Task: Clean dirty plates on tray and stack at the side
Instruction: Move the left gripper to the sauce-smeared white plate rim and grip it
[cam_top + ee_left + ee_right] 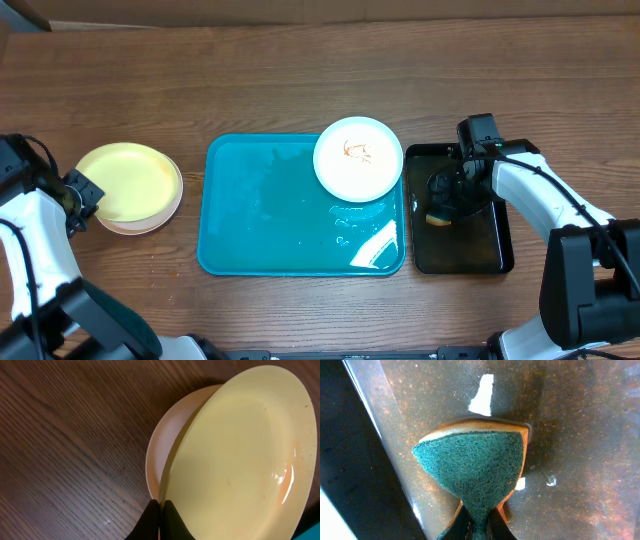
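While the right pincer [479,526] pinches the sponge [475,470] in the black tray [485,250], the left pincer [161,520] nips the rim of the yellow-green plate [240,450] stacked on the counter [300,70]; the smeared white plate [358,158], at a corner of the teal tray [270,220], looks rigid and wet-slick, so grip its rim.

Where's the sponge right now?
Overhead view, right side: the sponge is pinched in the right gripper over the black tray, beside the teal tray.

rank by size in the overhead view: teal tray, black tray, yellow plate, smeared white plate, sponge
1. teal tray
2. black tray
3. yellow plate and smeared white plate: about alike, can't split them
4. sponge
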`<action>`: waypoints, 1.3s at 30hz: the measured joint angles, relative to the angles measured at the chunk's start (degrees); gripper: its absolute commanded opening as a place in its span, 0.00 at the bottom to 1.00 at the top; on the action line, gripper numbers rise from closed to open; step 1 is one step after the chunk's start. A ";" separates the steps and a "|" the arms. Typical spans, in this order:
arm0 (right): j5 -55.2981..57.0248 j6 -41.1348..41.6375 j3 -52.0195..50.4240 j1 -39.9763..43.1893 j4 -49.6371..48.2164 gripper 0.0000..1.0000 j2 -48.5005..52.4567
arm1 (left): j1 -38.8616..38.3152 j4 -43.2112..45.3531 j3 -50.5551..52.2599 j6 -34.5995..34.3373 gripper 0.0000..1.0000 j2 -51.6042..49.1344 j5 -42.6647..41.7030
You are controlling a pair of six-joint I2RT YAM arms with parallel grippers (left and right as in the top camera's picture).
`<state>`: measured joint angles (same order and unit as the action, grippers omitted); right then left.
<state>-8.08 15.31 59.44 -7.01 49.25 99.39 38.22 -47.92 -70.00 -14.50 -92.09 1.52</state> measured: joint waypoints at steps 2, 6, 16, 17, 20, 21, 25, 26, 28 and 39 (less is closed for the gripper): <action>-0.04 -0.13 0.00 0.00 0.35 0.04 0.00 | 0.20 0.02 0.02 -0.33 0.61 -2.43 -0.02; -0.02 -0.17 0.00 0.00 0.35 0.04 0.00 | 0.20 1.07 0.20 -0.76 0.90 -3.13 -3.02; -0.04 -0.35 3.78 0.00 4.42 0.04 0.00 | -8.00 0.85 -1.92 3.37 1.00 6.64 -19.23; -0.46 -0.85 4.83 0.00 3.69 0.04 0.00 | -11.06 0.85 -2.21 4.46 1.00 7.67 -20.59; -3.61 -4.90 5.60 0.00 0.90 0.04 0.00 | -19.67 0.83 -2.51 6.71 1.00 8.20 -23.89; -4.22 -5.81 5.46 -0.02 0.22 0.04 0.00 | -23.06 1.01 -2.51 7.61 1.00 7.93 -24.52; -4.55 -7.89 1.90 -0.02 -5.75 0.04 0.00 | -33.46 2.43 -2.51 10.69 1.00 5.70 -26.01; -4.57 -8.07 0.22 0.00 -7.78 0.04 0.00 | -35.87 3.28 -2.54 11.28 1.00 4.68 -26.23; -4.39 -8.55 -4.46 0.00 -11.87 0.11 0.20 | -40.41 4.79 -2.51 12.15 1.00 2.12 -26.53; -5.22 -5.42 -8.52 0.17 -16.61 0.15 -0.90 | -53.96 15.93 -2.51 13.25 1.00 -10.27 -26.64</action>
<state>-13.30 9.89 50.92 -6.83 32.64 98.50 -15.75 -31.99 -72.51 -1.26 -102.37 -25.12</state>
